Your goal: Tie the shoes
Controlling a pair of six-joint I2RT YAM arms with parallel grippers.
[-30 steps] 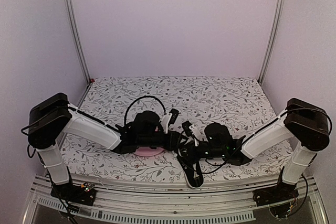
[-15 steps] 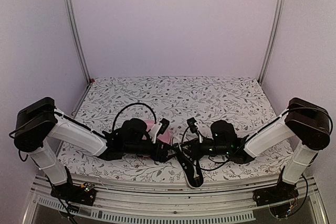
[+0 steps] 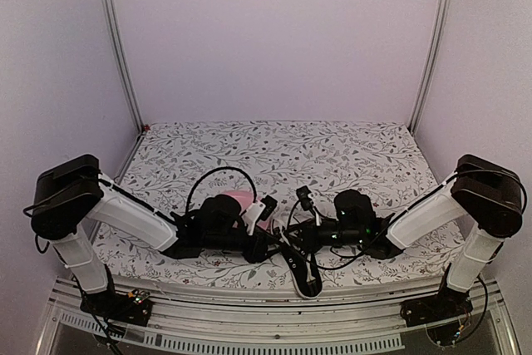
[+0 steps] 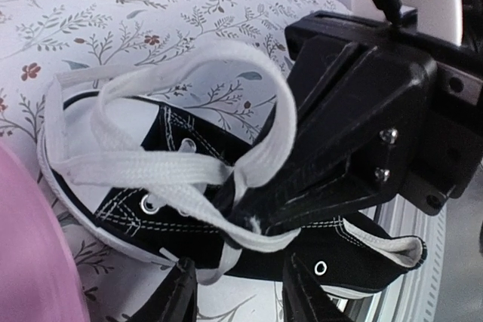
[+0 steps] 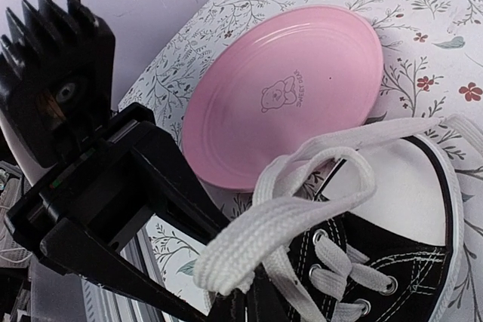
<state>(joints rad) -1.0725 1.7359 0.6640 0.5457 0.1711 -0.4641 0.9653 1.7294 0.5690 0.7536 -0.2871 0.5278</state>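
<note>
Pink plate (image 5: pixel 287 88), bear print at centre, is lying on the floral worktop (image 5: pixel 423 5). Black sneaker (image 5: pixel 377 269), white toe cap, is sitting just beside it at lower right. White lace (image 5: pixel 302 201) is rising in a loop over the eyelets. Left pincer (image 5: pixel 226 269) is reaching in from the left, jaws standing apart, the lace's near bend crossing their gap.

The shoe (image 3: pixel 301 273) lies on the worktop (image 3: pixel 349 155), its toe pointing away from my bases. The plate (image 3: pixel 241 198) sits on the worktop just left of the shoe's toe and a little behind it. My left end effector (image 3: pixel 261 212) is at the shoe's laces. My right end effector (image 4: pixel 243 213) is right of the shoe, at the laces (image 4: pixel 173 164) above its tongue.
</note>
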